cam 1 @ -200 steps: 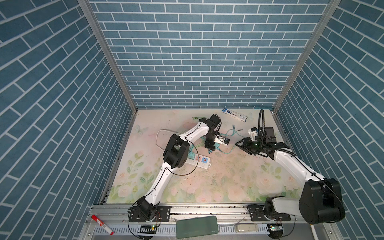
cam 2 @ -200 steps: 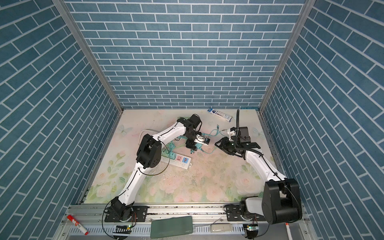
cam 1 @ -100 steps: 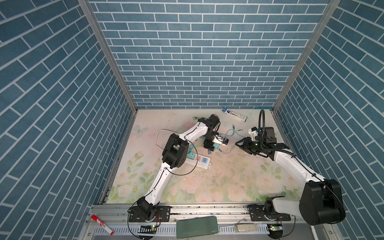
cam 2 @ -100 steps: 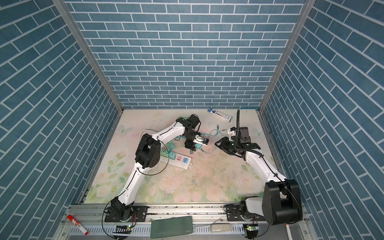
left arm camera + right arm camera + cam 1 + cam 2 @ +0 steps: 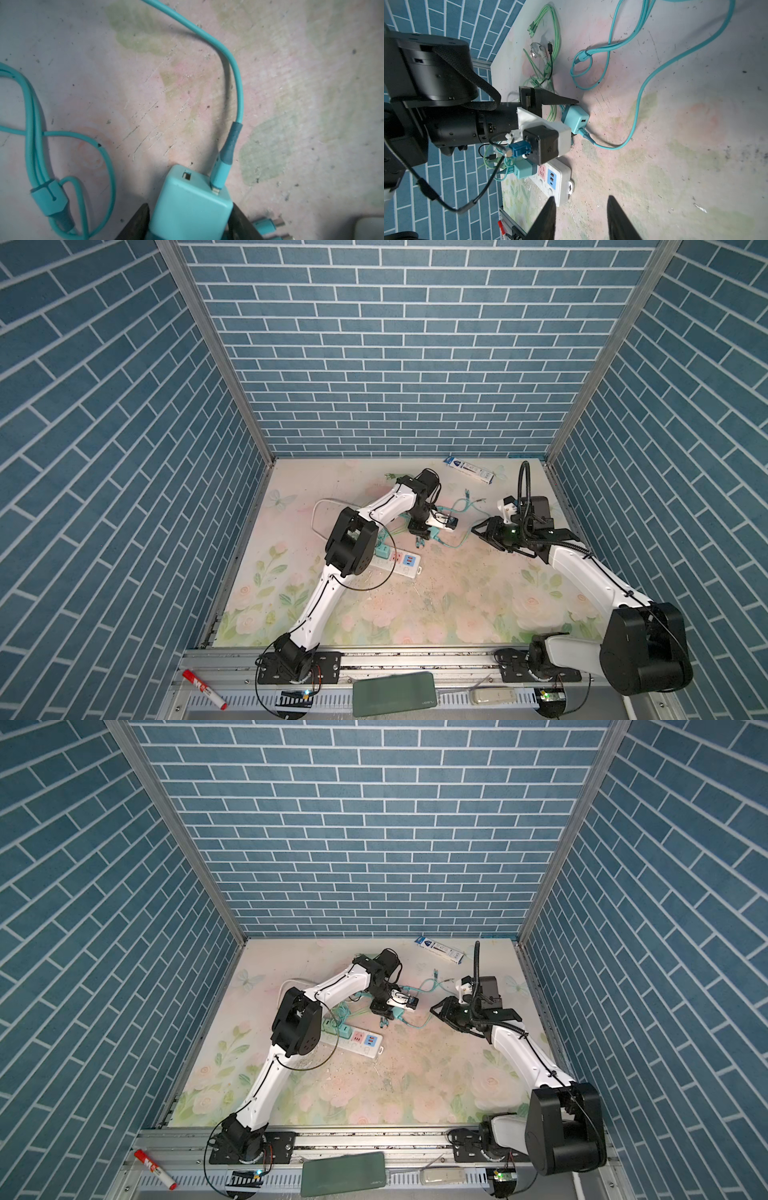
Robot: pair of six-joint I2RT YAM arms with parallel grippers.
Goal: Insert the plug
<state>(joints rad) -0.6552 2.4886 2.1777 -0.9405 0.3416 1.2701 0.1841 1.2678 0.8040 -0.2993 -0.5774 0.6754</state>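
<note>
The teal charger point(image 5: 576, 117) is a small cube, low down at the floral table point(image 5: 415, 614), in the middle part toward the back wall. I cannot tell if it rests on the surface or is a little lifted. On its face there are 2 ports: 1 is empty, and in the other sits the connector of a teal cable point(image 5: 236, 83), which bends away and runs across the table in loose loops.

The left gripper point(image 5: 189, 205) is around this charger. Its 2 black fingers point(image 5: 137, 222) are closing on 2 opposite sides of the cube, 1 on each side, but the charger is not yet gripped between them.

Near the charger, on the side toward the front rail, lies the white power strip point(image 5: 399, 564). The charger is apart from it, not touching. The strip has a pink socket and a blue panel with USB ports on top. A second teal charger point(image 5: 525, 169) sits at the strip's end, beside the pink socket.

The right gripper point(image 5: 581, 197) is well apart from the charger, on the right of the table, and points toward it. Its fingers are partly spread, and there is nothing between them, only bare table.

Behind the left arm lies a bundle of green cables point(image 5: 552, 31).
</note>
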